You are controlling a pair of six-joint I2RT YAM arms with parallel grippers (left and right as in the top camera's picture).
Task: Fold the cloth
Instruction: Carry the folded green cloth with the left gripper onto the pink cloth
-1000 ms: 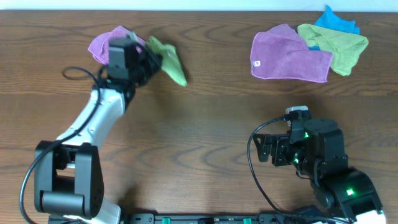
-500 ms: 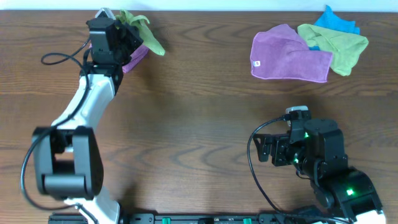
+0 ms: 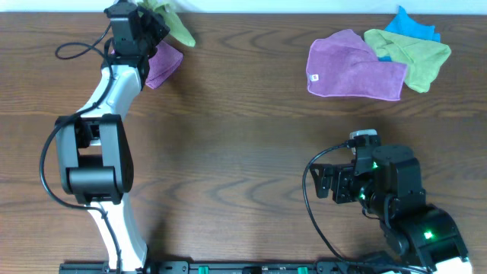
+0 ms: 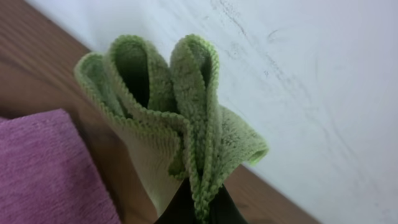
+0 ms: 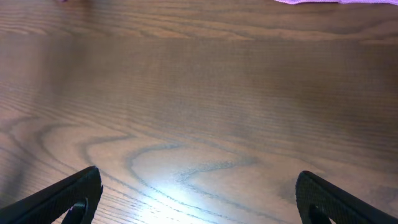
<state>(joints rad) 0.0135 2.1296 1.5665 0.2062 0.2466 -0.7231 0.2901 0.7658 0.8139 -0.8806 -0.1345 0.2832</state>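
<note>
The cloth, bright lime green and bunched into folds, hangs from my left gripper at the far left edge of the table, near the white wall. In the left wrist view the cloth rises in loops from the shut fingertips. No tag shows. My right gripper is open and empty, high over bare wood near the front right; its fingers frame the bare table in the right wrist view.
A purple cloth lies just below the left gripper, also in the left wrist view. At the back right lies a pile: a purple cloth with a tag, a paler green cloth and a blue cloth.
The left arm has swung back and left, carrying the green cloth from beside the purple cloth to the table's far edge. The right arm has not moved.
</note>
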